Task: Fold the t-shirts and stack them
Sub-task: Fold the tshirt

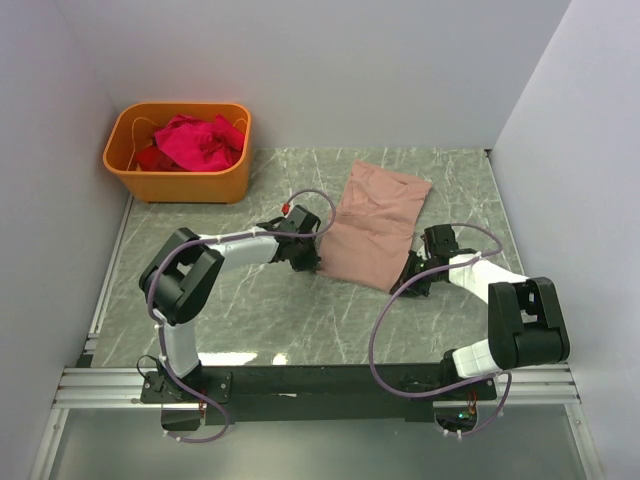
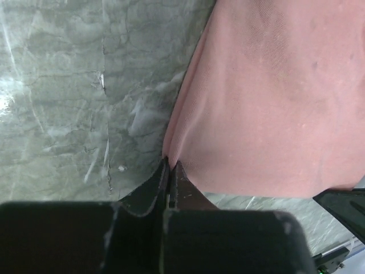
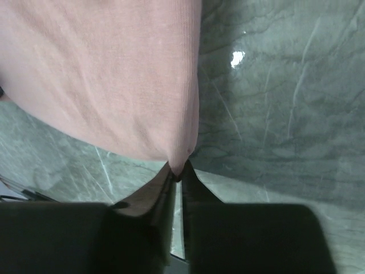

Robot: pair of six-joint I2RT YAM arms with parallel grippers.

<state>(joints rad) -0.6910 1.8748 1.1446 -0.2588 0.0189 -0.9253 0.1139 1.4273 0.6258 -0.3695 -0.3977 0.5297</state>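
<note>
Two near corners of the folded dusty pink-tan cloth t-shirt are pinched. The black left gripper is clenched on a small pucker at the near-left corner, and the black right gripper nips the near-right tip. The shirt lies flat on the grey-green marbled tabletop, stretching away ahead of both. Far beyond the left gripper, bright magenta t-shirts lie heaped inside the orange plastic tub.

Your pink tee lies folded into a long plain rectangle on the worktop, right of centre and slanted. Your magenta tees sit crumpled in a heap inside the tub at far left.
</note>
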